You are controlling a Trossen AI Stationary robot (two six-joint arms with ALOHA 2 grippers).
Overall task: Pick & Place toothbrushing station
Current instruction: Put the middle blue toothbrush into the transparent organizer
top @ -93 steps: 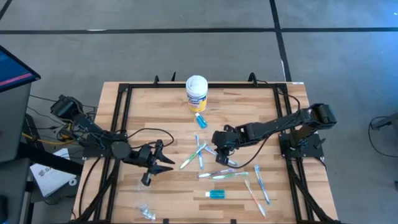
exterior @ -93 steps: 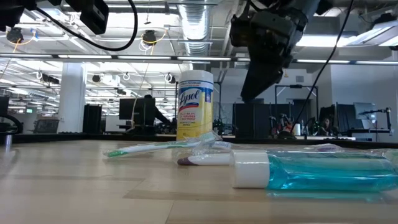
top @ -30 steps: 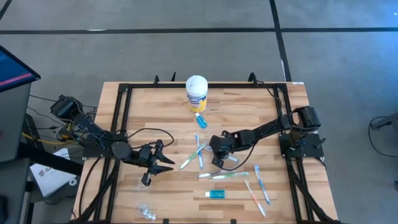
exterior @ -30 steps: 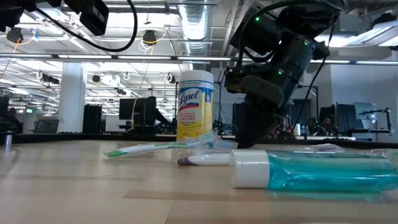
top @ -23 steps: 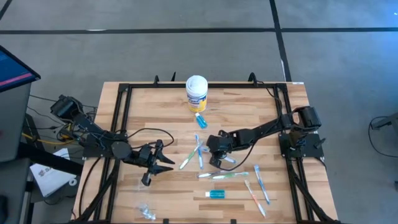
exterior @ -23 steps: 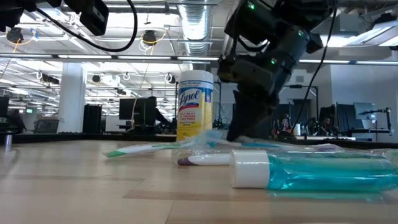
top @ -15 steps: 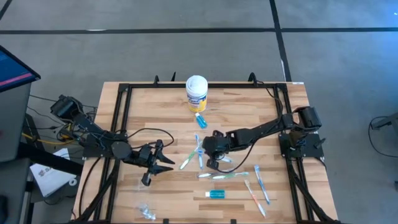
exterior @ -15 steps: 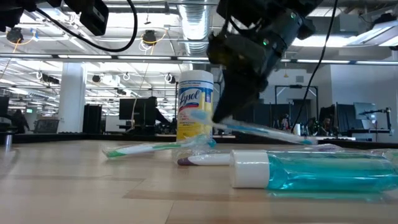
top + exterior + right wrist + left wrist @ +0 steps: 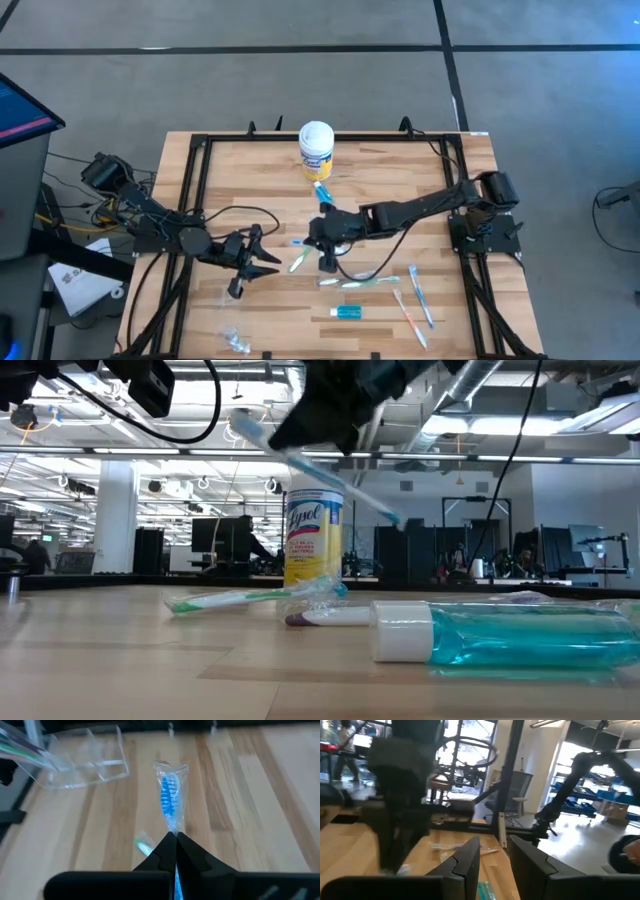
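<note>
My right gripper (image 9: 318,243) hangs over the table's middle, shut on a blue toothbrush (image 9: 169,800) in a clear wrapper. In the low view the toothbrush (image 9: 360,495) slants high above the wood. Other toothbrushes (image 9: 365,282) and a teal toothpaste tube (image 9: 348,312) lie flat on the table near the right front. My left gripper (image 9: 255,262) waits above the table's left part. Its fingers (image 9: 470,862) stand apart with nothing between them. My right gripper pinches the toothbrush between its two fingers, on the handle just behind the bristle head (image 9: 172,831). The fingers slant down toward the table's left, and the wrapped head sticks out ahead of them. The toothbrush is lifted clear and tilted, its handle end (image 9: 395,517) lower.
A white wipes canister (image 9: 316,148) stands at the far middle, with a second teal tube (image 9: 321,193) lying in front of it. A clear plastic holder (image 9: 232,339) lies at the near left. A black frame (image 9: 195,200) borders the table.
My right gripper has risen and gone toward the table's left, rolling as it went. It has lifted the blue toothbrush off the table, and the brush now hangs tilted well above the other brushes.
</note>
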